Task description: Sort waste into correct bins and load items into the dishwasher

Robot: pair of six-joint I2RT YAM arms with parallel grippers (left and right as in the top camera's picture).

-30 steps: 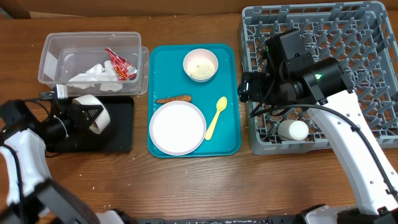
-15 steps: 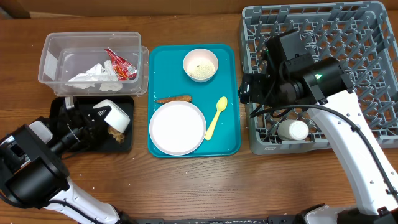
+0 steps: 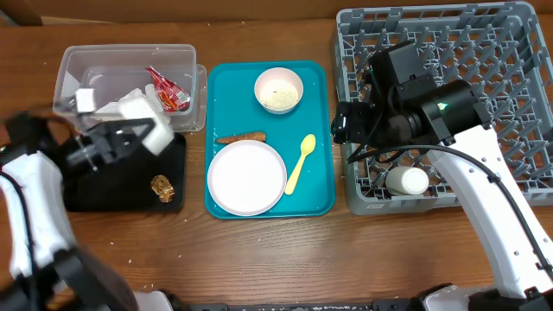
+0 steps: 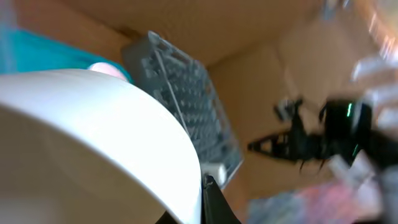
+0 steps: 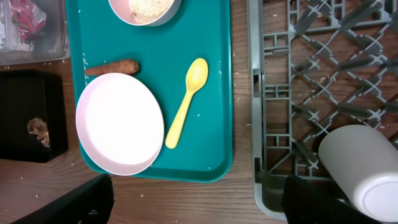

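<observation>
Left gripper (image 3: 128, 138) closed tight on the rim of 1 whitish-pink bowl (image 3: 143, 117), the bowl lifted and blurred above the far edge of the black tray (image 3: 95, 194), just beside the near wall of the clear tub (image 3: 130, 50). In the left wrist view, the bowl's pale curve and 1 dark fingertip (image 4: 214, 205) beneath it, with the dish rack, teal tray and right gripper blurred beyond. On the black tray, toward its right end, a small crinkled brown lump (image 3: 162, 187). Inside the clear tub, the foil wrapper (image 3: 168, 89), red and silver, next to the crumpled paper (image 3: 117, 105). On the teal tray (image 3: 318, 138): a 2nd bowl (image 3: 278, 78) at the far end with rice grains (image 3: 278, 97) in it, the food stick (image 3: 242, 136) lying crosswise just beyond the plate (image 3: 247, 177), the plate bare and white, the spoon (image 3: 300, 162) to the plate's right with its scoop end toward the far side. Right gripper (image 5: 198, 196) poised over the left edge of the dish rack (image 3: 449, 34), fingers spread wide, nothing between them. In the rack's near left corner, 1 white cup (image 3: 408, 180) on its side among the pegs.
</observation>
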